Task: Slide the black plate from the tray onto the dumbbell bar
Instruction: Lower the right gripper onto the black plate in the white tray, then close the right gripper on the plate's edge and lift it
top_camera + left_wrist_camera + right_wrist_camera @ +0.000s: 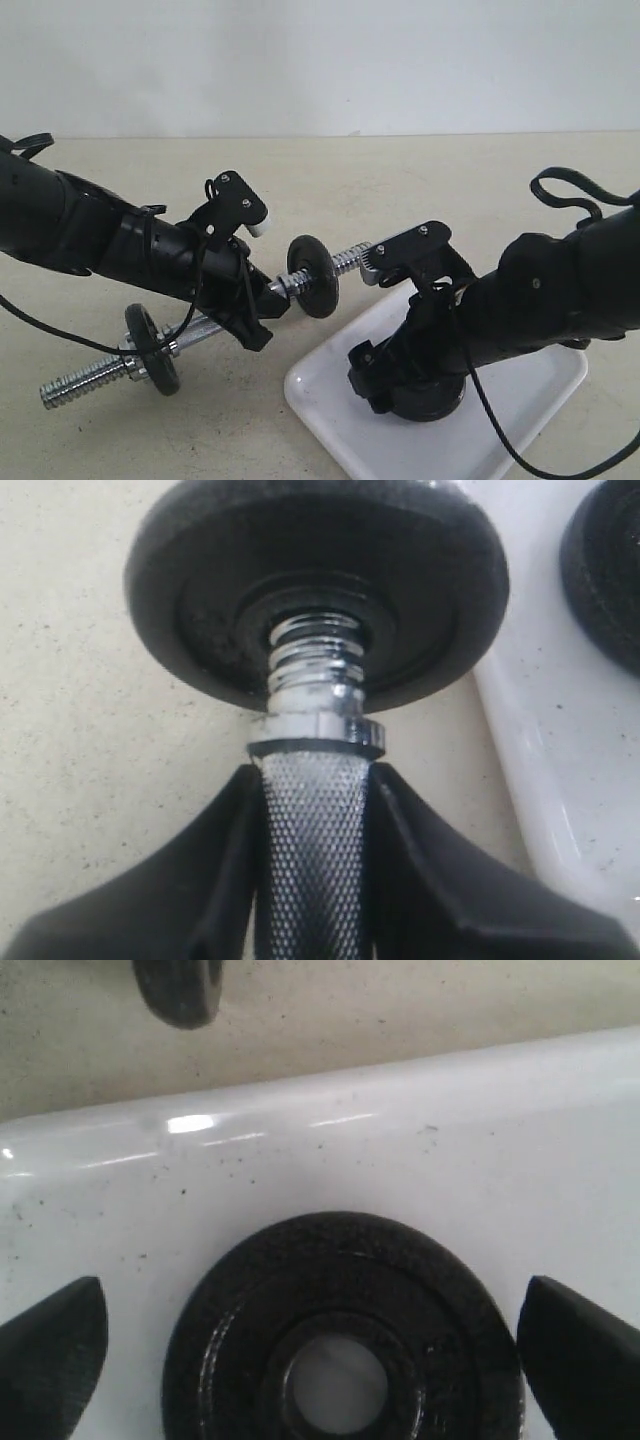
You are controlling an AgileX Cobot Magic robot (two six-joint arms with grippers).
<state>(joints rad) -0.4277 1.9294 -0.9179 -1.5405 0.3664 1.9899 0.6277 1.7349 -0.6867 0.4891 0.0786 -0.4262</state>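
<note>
Glossy white rectangular tray [322,395] is lying near right in the exterior view, with the right gripper [410,392] hanging over the matte-black round weight plate [437,408] resting on it. In the left wrist view, the left gripper [312,792] is clamping the chrome dumbbell bar [312,880] by its knurled grip. In the right wrist view, wide-spread jaws are straddling the plate. I am judging it heavy, rigid and grainy, best pinched across opposite rim edges.
</note>
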